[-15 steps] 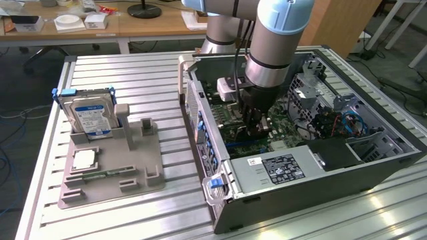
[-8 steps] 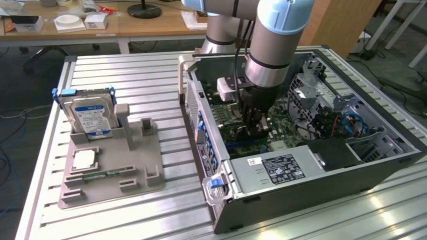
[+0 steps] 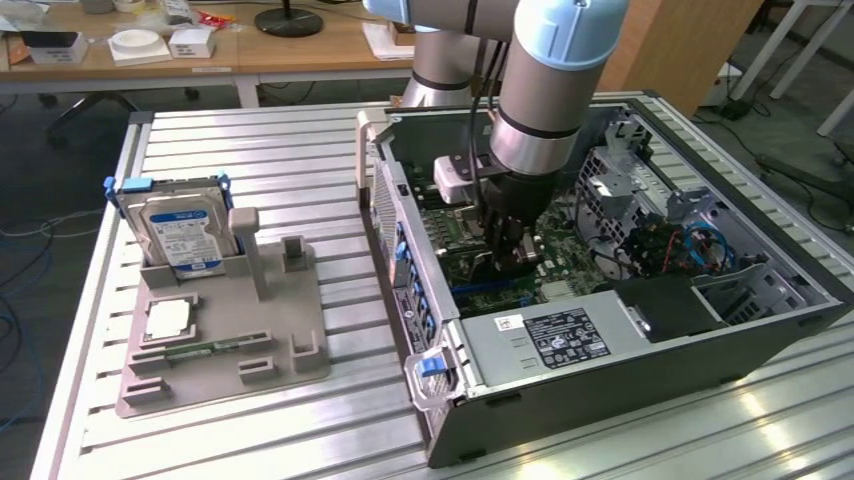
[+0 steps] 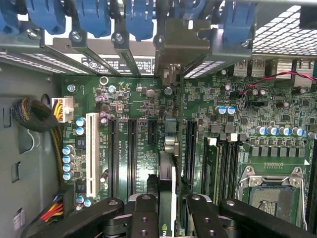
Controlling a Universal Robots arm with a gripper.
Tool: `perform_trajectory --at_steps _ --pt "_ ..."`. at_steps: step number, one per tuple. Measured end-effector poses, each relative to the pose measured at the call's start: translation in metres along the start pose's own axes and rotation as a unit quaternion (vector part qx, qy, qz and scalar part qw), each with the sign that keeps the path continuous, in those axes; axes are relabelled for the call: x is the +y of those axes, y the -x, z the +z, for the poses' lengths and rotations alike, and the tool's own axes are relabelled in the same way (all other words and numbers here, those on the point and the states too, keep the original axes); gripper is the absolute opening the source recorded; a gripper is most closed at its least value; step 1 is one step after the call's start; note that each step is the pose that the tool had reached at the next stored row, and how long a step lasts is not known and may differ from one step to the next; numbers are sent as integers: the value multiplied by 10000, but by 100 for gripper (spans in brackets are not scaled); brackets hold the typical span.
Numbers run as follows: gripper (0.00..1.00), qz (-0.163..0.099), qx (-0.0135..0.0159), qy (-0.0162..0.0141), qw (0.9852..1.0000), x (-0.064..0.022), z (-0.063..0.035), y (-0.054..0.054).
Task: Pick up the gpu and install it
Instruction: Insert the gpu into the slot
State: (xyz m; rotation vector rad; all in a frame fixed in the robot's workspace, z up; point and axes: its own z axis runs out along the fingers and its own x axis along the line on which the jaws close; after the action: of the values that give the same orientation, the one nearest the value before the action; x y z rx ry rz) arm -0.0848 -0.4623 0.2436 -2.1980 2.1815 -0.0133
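The gpu (image 4: 167,163) appears edge-on in the wrist view as a thin dark card standing over the green motherboard (image 4: 138,148), between black expansion slots. Its metal bracket (image 4: 173,44) reaches the case's rear slot openings. My gripper (image 4: 169,218) is shut on the card, with a black finger (image 4: 143,213) on either side of it. In the exterior view the gripper (image 3: 513,245) is lowered into the open computer case (image 3: 747,330), and the gpu (image 3: 515,266) is a dark strip just below the fingers, low over the board.
On the exterior view's left, a grey parts holder (image 3: 227,330) carries a hard drive (image 3: 180,225), a square chip (image 3: 171,318) and a green memory stick (image 3: 200,350). A power supply (image 3: 561,335) and drive cage walls (image 3: 627,190) hem in the gripper. Blue slot latches (image 4: 94,17) line the rear.
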Motion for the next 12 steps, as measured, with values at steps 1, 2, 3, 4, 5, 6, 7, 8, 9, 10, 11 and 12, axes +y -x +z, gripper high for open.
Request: perform_trajectory --at_steps 1,2,3,4,5,6,7,8,9,10,11,12 --pt "27 -2 0 0 10000 0 0 0" --pt "27 -11 0 0 10000 0 1 0" --pt "27 -22 -1 1 10000 0 1 0" --pt "27 -24 -1 0 10000 0 1 0" --pt "27 -26 -1 1 10000 0 1 0" --pt "27 -26 -2 0 10000 0 1 0" --pt "27 -26 -1 0 10000 0 1 0" --pt "27 -26 -1 0 10000 0 1 0" --pt "27 -26 -1 0 10000 0 1 0" --pt "27 -26 -2 1 10000 0 1 0" --pt "27 -26 -1 0 10000 0 1 0" --pt "27 -26 -1 1 10000 0 1 0"
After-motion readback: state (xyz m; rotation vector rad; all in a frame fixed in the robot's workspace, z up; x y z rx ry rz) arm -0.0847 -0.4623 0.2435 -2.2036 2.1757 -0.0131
